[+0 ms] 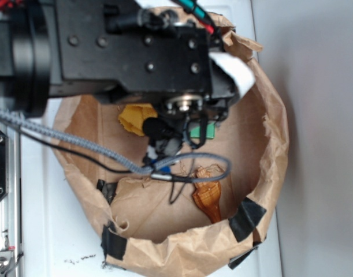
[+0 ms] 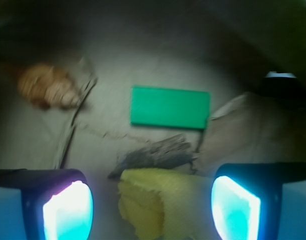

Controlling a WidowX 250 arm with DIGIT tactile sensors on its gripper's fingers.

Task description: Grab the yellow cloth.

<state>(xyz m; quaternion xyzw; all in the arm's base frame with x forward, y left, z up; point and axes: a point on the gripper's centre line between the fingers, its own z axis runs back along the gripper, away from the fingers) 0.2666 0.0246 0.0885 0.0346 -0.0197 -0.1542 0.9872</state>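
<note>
The yellow cloth (image 2: 160, 200) lies folded on the paper floor, directly between my two glowing pads (image 2: 67, 212) in the wrist view, with gaps on both sides. My gripper (image 2: 151, 210) is open and hovers just over the cloth. In the exterior view the yellow cloth (image 1: 136, 118) peeks out under the black arm, and the gripper (image 1: 164, 144) hangs beside it, mostly hidden by the arm.
A green rectangular block (image 2: 170, 106) lies just beyond the cloth. An orange-brown shell figure (image 1: 207, 193) sits to one side. Everything rests inside a crumpled brown paper bag (image 1: 274, 133) with raised walls, patched with black tape (image 1: 245, 218). A grey cable (image 1: 78, 147) trails across.
</note>
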